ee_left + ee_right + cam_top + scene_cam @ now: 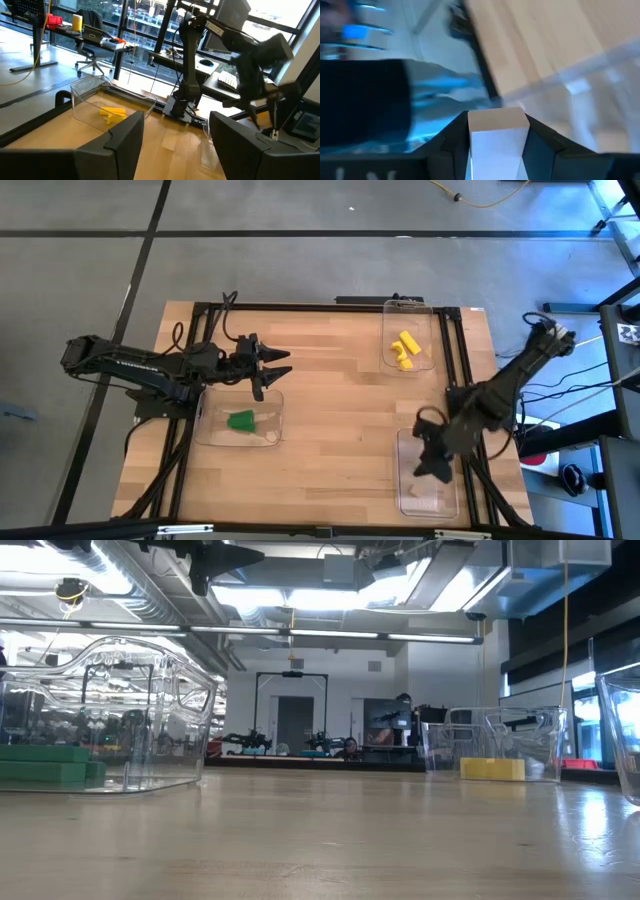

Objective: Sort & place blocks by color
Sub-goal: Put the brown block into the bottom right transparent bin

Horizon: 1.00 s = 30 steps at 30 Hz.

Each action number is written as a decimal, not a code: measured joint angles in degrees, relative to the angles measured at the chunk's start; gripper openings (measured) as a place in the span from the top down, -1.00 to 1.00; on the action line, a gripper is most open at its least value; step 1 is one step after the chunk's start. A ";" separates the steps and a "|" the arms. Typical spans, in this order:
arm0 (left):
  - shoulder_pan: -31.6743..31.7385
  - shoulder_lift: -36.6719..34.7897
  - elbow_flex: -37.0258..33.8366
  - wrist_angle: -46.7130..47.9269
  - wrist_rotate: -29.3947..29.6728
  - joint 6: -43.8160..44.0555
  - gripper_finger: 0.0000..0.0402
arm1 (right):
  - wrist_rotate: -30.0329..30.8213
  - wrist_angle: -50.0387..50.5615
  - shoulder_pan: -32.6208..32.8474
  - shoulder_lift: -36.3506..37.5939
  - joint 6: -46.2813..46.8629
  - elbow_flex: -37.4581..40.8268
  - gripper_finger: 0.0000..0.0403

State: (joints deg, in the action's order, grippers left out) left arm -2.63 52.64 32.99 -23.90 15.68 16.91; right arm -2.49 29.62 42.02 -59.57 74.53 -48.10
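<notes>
Right tool (pixel 432 470) hung over clear tray (pixel 427 498) at bench (pixel 330 410) near-right corner, pinching tan block (pixel 498 135) between fingers. Left tool (pixel 268 368) stood spread, nothing between fingers, well above tray (pixel 270 420) with green blocks (pixel 240 420). Yellow blocks (pixel 403 348) lay in far tray (pixel 388 330), well apart from both tools.

a light wooden table (pixel 330 410) with a black frame along its edges carries 3 clear plastic trays: the left tray (pixel 268 434) at the left edge, the far tray (pixel 428 315) at the far right, and the near tray (pixel 405 490) at the near right, well apart from each other.
</notes>
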 joint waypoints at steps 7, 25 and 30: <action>0.00 0.02 0.00 0.00 0.26 -0.57 -0.08 | 5.84 4.45 8.40 -10.15 12.51 0.00 0.32; 0.00 0.02 0.00 -0.02 1.93 -0.81 -0.08 | 6.01 11.91 8.41 -25.99 22.60 -0.10 0.32; 0.00 0.02 0.00 -0.02 2.54 -0.83 -0.08 | 6.26 10.92 8.41 -26.12 22.83 -0.11 0.32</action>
State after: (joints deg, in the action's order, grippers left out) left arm -2.63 52.66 32.99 -23.92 18.22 16.08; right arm 3.77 40.54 50.43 -85.69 97.36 -48.21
